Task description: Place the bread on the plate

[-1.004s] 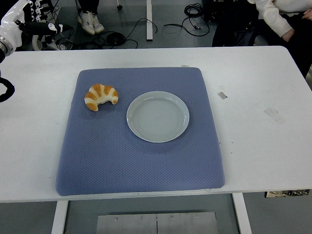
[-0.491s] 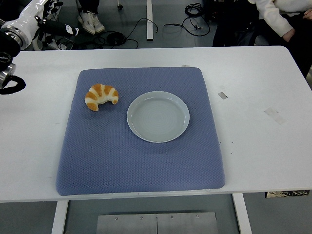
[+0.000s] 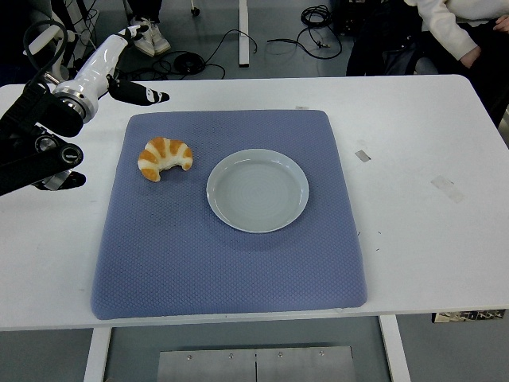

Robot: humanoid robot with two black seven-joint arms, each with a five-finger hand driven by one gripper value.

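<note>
A golden croissant with white stripes (image 3: 165, 157) lies on the blue mat (image 3: 231, 263), at its upper left. A pale round plate (image 3: 258, 190) sits empty on the mat's middle, just right of the bread. My left hand (image 3: 131, 68) comes in from the left edge, above and left of the croissant, apart from it. Its fingers are spread and hold nothing. My right arm is out of view.
The white table (image 3: 421, 239) carries bits of tape (image 3: 363, 155) right of the mat. A person in a pale sleeve (image 3: 445, 28) sits at the top right. Cables and shoes lie on the floor beyond the table's far edge.
My left arm has come further into view from the left edge and moved right, toward the croissant. The croissant and the plate have not moved.
</note>
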